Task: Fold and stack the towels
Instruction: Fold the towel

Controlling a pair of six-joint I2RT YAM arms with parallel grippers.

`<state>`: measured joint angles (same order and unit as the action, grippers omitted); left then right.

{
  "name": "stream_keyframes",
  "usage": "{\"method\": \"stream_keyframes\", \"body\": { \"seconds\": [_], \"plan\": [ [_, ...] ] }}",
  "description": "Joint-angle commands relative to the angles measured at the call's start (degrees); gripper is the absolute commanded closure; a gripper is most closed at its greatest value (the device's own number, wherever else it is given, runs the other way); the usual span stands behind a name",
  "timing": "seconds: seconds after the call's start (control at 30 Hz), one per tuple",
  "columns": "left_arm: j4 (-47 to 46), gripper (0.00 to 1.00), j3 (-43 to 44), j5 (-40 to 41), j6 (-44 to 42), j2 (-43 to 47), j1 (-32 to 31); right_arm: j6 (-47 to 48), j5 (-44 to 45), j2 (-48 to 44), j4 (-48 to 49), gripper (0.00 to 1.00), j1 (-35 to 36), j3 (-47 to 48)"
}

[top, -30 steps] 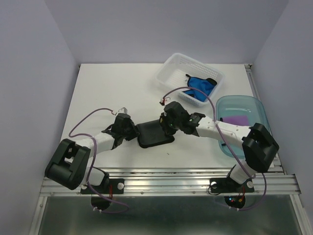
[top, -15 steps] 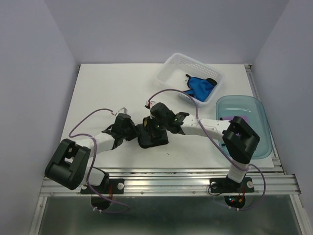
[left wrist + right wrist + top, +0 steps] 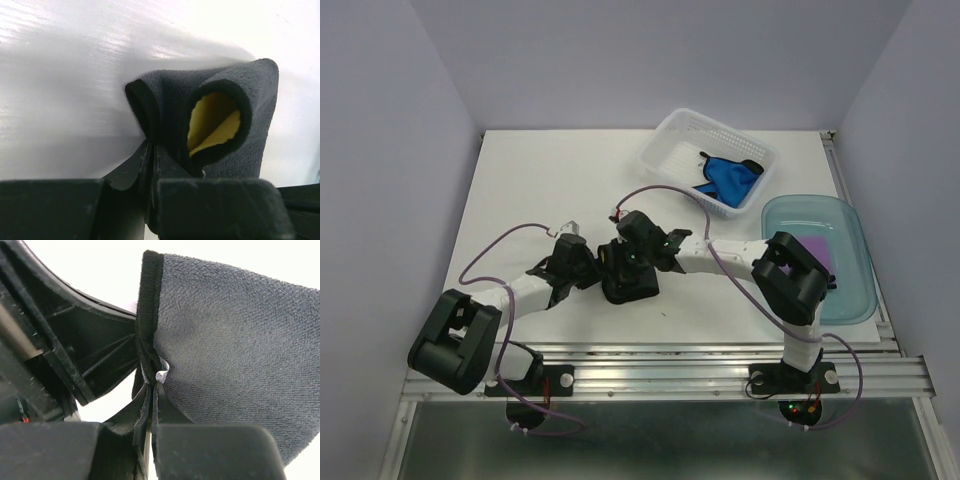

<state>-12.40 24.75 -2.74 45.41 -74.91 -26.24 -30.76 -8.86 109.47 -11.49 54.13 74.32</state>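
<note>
A black towel (image 3: 632, 284) lies bunched on the white table between my two grippers. My left gripper (image 3: 592, 268) is shut on its left edge. In the left wrist view the black towel (image 3: 235, 95) curls over in a loop above that gripper (image 3: 152, 152), with yellow cloth (image 3: 212, 122) showing inside. My right gripper (image 3: 618, 258) is shut on a hemmed corner of the same towel (image 3: 240, 355), pinched by a small white label at the fingertips (image 3: 151, 386), right next to the left gripper. A blue towel (image 3: 730, 176) lies in the white basket. A purple towel (image 3: 817, 250) lies in the tray.
The white perforated basket (image 3: 672, 140) stands at the back right. The translucent blue-green tray (image 3: 840, 215) sits at the right edge, partly behind the right arm's elbow. The left gripper's black body (image 3: 60, 340) fills the left of the right wrist view.
My right gripper has swept left with its corner of the black towel, folding the cloth over towards the left gripper. The left gripper has barely moved.
</note>
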Motion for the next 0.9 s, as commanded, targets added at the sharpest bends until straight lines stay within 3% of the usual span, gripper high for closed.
{"method": "stream_keyframes", "body": {
  "seconds": [0.0, 0.23, 0.5, 0.73, 0.77, 0.87],
  "plan": [
    [-0.4, 1.00, -0.8, 0.5, 0.1, 1.2, -0.3, -2.5, -1.8, 0.7, 3.3, 0.99, 0.5, 3.4],
    [-0.2, 1.00, -0.8, 0.5, 0.5, 1.6, -0.3, -3.6, -1.1, 2.1, 2.0, 0.99, 0.6, 3.5],
    [2.9, 0.99, -0.7, 2.3, 1.3, 3.6, -0.3, -3.8, 1.4, 4.6, 0.5, 0.90, 0.5, 4.8],
    [4.7, 0.85, -0.3, 4.0, 1.4, 5.9, -0.3, -2.3, 0.5, 3.3, 0.8, 0.66, 0.6, 4.9],
    [4.9, 0.80, -0.2, 4.1, 1.4, 6.8, -0.3, -1.9, 0.3, 2.0, 1.0, 0.55, 0.6, 4.5],
    [6.4, 0.68, -0.1, 4.6, 1.4, 8.3, -0.3, -1.0, -0.4, -0.1, 1.2, 0.43, 0.6, 3.9]
  ]
}}
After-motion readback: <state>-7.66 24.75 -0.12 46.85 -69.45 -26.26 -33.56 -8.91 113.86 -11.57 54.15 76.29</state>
